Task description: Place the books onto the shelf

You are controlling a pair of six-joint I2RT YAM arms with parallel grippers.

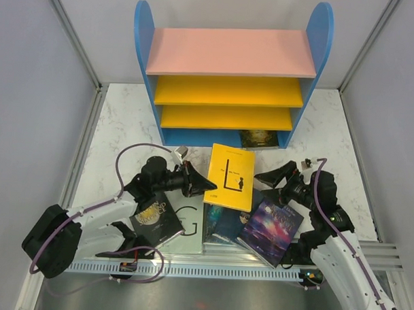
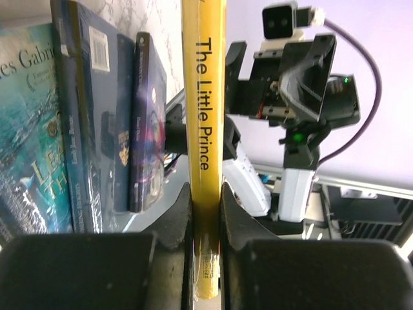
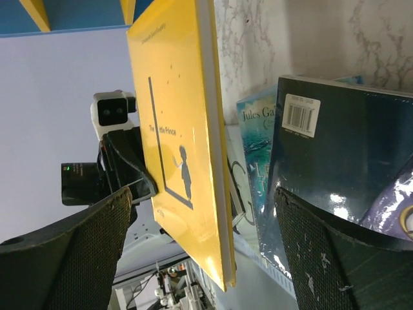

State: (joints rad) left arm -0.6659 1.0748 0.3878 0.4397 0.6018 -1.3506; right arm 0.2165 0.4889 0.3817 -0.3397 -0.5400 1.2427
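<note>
Nearest to my bases, five books lie flat on the table [image 1: 113, 124]: the black moon book [image 1: 156, 218] under my left arm, the pale green "G" book, the teal book [image 1: 221, 223] in the middle, the dark blue book, and the galaxy book [image 1: 272, 229] on the right. A little farther, my left gripper [image 1: 199, 184] is clenched on the left edge of the yellow book [image 1: 230, 176]. My right gripper [image 1: 270, 186] is released, its fingers spread wide, just beside this book's right edge. Farthest is the shelf [image 1: 231, 52], with a green-gold book [image 1: 258, 138] in its lowest compartment.
</note>
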